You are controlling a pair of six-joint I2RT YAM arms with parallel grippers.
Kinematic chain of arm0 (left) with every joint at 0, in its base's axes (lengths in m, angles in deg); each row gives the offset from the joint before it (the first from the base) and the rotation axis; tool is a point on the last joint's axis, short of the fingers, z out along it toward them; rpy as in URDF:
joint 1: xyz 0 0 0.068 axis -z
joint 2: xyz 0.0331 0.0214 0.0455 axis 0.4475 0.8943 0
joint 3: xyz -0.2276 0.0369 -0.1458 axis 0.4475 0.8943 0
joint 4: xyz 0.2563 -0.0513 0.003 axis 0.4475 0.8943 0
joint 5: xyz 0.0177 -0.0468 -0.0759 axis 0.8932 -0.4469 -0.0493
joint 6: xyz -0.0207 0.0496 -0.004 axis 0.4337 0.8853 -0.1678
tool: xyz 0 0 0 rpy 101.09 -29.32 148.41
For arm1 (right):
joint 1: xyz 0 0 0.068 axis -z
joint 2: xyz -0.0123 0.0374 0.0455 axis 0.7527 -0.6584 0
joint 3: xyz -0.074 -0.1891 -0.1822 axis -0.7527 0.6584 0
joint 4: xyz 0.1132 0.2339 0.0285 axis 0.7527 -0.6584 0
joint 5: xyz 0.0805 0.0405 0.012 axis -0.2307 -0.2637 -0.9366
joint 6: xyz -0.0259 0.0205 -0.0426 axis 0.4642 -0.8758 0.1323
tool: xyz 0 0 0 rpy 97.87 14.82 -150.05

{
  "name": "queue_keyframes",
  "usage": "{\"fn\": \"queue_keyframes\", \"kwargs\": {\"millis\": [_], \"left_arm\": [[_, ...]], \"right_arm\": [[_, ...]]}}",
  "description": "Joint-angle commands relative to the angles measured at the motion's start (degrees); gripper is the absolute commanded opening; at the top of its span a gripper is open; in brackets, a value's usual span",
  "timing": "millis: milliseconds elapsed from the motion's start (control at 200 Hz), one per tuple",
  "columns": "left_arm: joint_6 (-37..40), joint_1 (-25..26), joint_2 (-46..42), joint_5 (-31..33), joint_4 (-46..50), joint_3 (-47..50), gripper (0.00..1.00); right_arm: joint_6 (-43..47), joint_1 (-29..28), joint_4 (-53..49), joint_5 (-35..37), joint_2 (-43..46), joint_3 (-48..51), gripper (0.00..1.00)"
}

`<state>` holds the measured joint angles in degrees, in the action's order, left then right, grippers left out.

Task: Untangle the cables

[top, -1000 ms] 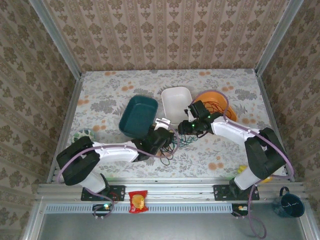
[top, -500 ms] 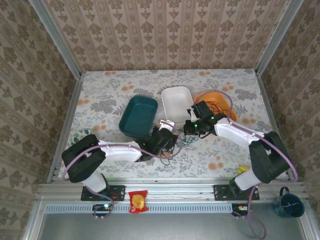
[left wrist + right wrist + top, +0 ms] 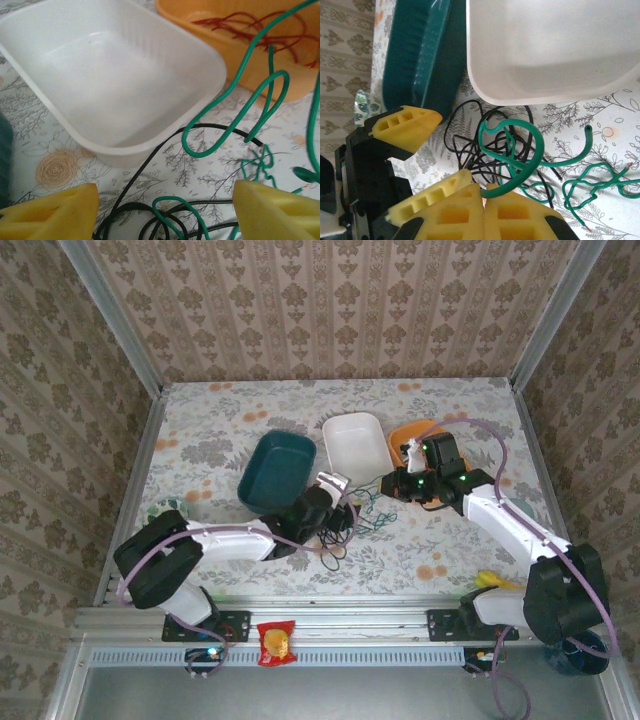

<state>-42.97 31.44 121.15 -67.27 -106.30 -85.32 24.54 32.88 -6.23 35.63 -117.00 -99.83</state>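
Though the red packet point(image 3: 276, 642) on the near rail carries print, it is too small to read.

Pose, left: the left arm point(image 3: 230, 538) reaches from its base toward 2 o'clock, low over the table point(image 3: 200, 430). On the left gripper point(image 3: 165, 210) the jaws stand wide apart with nothing gripped. Black and green loops lie on the table under the gap.

The teal tray point(image 3: 278, 472) sits at 9 o'clock of the white tray point(image 3: 352, 445), just beyond the left gripper.

Location of cables: the black cable point(image 3: 335, 540) and green cable point(image 3: 372, 508) make one loose tangle at 6 o'clock of the white tray, between the two grippers. In the left wrist view the black cable runs close along the white tray's near wall.

Pose, right: the right gripper point(image 3: 483, 192) has its pads pressed together on a bend of the green cable. From the pinch the green cable arcs up over the black loops, and its far lengths trail on the table toward 7 o'clock. The right arm point(image 3: 500, 515) stretches from its base toward 10 o'clock, wrist over the orange tray's near edge.

The orange tray point(image 3: 405, 432) sits at 3 o'clock of the white tray, close beside it. The red cable point(image 3: 250, 25) lies loosely inside it.
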Motion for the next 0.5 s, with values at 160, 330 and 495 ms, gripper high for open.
{"fn": "queue_keyframes", "kwargs": {"millis": [160, 330, 495], "left_arm": [[-17.7, -11.8, -1.7, -28.0, -20.3, 5.0, 0.7], [-19.2, -13.1, 1.2, -32.5, -19.7, 2.6, 0.74], [-19.8, -13.5, 3.3, -36.3, -21.4, 1.1, 0.71]], "right_arm": [[-2.7, 1.3, 5.0, -10.0, 2.8, 1.8, 0.0], [-4.1, 1.4, 9.0, -13.9, 4.6, 2.2, 0.0], [-5.2, 1.3, 10.3, -15.5, 5.2, 1.3, 0.0]]}}
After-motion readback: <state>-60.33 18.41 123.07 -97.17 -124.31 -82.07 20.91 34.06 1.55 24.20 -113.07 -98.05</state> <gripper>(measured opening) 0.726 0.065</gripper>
